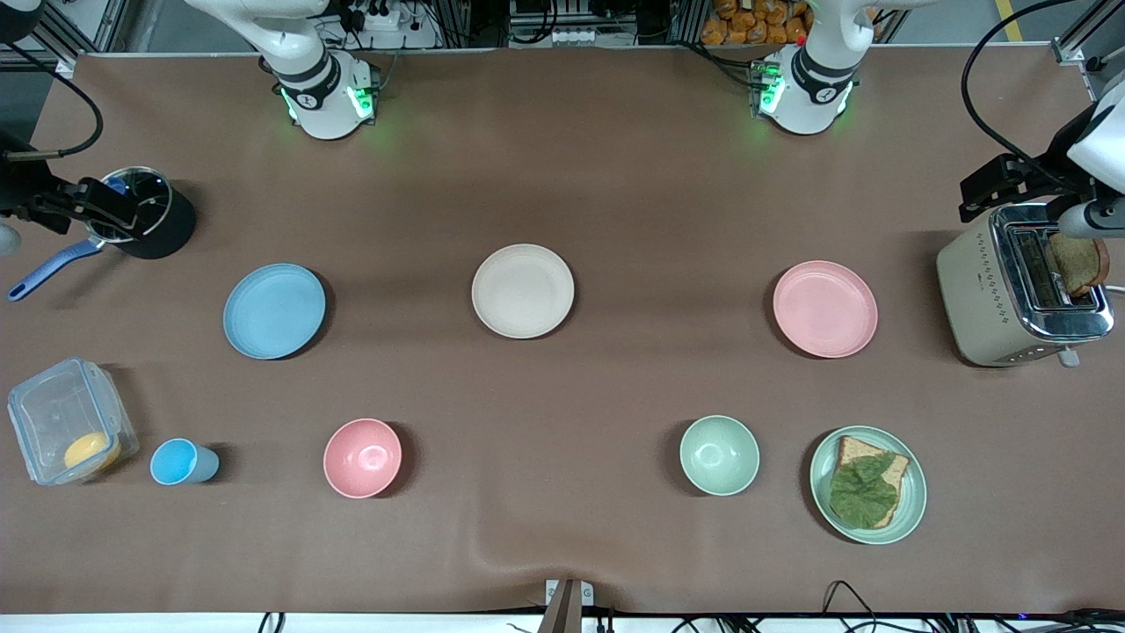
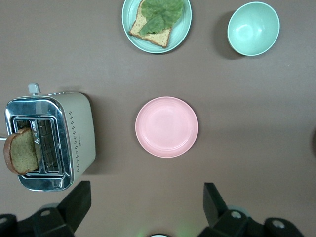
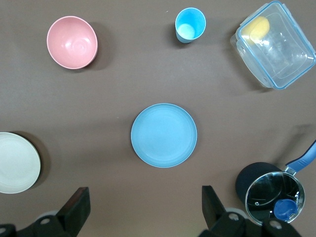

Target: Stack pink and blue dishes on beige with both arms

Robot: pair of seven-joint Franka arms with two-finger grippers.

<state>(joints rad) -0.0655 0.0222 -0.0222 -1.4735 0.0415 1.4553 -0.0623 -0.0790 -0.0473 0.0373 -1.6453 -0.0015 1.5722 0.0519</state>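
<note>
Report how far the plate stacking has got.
Nothing is stacked yet. The beige plate lies bare, with the blue plate and pink plate apart on the table. The left gripper and right gripper are open, holding nothing. Both lifts remain.

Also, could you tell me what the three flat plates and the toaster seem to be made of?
The pink plate, blue plate and beige plate look like matte plastic or wheat-straw composite: flat colour, no glare. The toaster has a cream matte body and a mirror-bright metal top, probably chromed steel.

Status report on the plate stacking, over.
Left gripper open over pink plate. Right gripper open over blue plate. Beige plate bare, nothing stacked.
</note>
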